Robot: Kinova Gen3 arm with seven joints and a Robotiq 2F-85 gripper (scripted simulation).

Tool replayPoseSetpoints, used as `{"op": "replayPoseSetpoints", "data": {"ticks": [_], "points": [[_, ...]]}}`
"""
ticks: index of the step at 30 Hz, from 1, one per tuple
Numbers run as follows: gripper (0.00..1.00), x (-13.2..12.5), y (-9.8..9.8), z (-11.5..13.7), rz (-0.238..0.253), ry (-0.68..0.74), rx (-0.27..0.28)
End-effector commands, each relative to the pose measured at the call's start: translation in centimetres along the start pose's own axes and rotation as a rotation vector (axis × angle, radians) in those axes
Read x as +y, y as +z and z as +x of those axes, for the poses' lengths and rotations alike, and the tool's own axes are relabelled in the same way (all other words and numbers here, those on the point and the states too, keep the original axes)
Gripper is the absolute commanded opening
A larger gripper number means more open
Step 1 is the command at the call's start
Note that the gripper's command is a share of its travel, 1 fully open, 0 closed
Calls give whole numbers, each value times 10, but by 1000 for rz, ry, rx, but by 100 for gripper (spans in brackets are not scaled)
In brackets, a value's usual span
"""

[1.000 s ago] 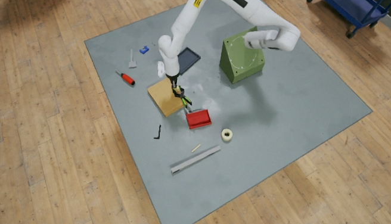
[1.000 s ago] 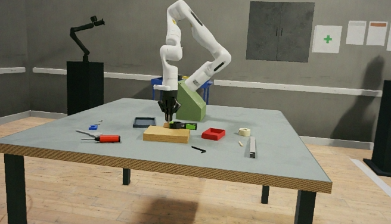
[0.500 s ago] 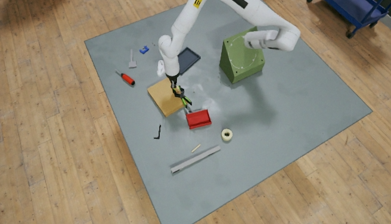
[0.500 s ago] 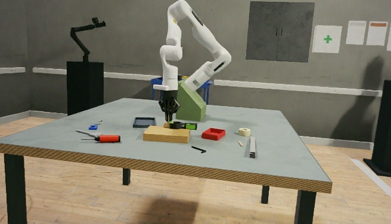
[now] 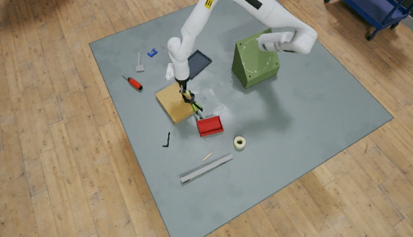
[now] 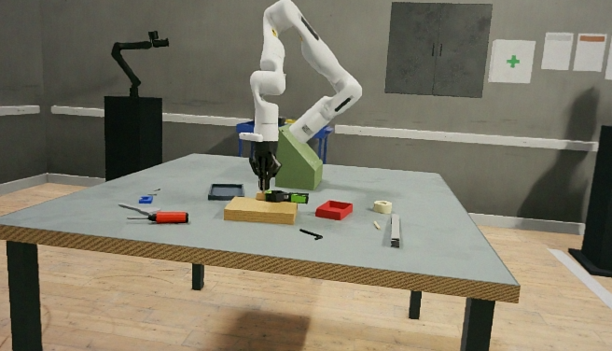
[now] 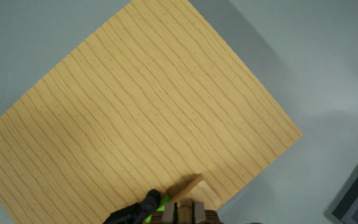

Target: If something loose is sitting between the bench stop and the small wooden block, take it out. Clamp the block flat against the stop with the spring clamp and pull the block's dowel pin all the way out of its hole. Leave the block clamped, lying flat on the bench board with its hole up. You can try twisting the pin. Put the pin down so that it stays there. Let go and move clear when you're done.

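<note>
The bench board (image 5: 171, 105) (image 6: 259, 214) (image 7: 125, 100) lies flat. The small wooden block (image 6: 260, 196) (image 7: 208, 193) sits at its edge, partly hidden under my gripper. A thin brown upright face (image 7: 188, 187) shows beside it; I cannot tell whether it is the stop. The black and green spring clamp (image 5: 195, 105) (image 6: 283, 196) (image 7: 131, 213) is at the block, its handles reaching past the board; its jaws are mostly hidden. My gripper (image 5: 184, 91) (image 6: 264, 188) (image 7: 185, 213) points down over the block, shut on the brown dowel pin. How deep the pin sits is hidden.
A red tray (image 5: 209, 126) (image 6: 334, 210) is near the clamp handles. A dark tray (image 5: 199, 63) (image 6: 226, 191), red screwdriver (image 5: 135, 84) (image 6: 172, 217), black hex key (image 5: 168, 140) (image 6: 310, 233), tape roll (image 5: 239, 145) (image 6: 382, 206), pale stick (image 5: 207, 157) (image 6: 377, 225) and grey bar (image 5: 208, 169) (image 6: 396, 231) lie around.
</note>
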State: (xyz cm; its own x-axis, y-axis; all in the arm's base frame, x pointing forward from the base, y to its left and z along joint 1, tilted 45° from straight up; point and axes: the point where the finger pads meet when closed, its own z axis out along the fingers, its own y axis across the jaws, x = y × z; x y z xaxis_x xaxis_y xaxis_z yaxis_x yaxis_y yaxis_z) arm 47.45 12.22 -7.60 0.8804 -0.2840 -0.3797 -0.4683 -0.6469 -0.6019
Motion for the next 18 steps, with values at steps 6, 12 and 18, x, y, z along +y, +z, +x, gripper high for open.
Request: {"op": "replayPoseSetpoints", "data": {"ticks": [6,12,18], "points": [[10,0,-2,1,0,-69,4],[10,0,-2,1,0,-102,4],[10,0,-2,1,0,-153,4]]}}
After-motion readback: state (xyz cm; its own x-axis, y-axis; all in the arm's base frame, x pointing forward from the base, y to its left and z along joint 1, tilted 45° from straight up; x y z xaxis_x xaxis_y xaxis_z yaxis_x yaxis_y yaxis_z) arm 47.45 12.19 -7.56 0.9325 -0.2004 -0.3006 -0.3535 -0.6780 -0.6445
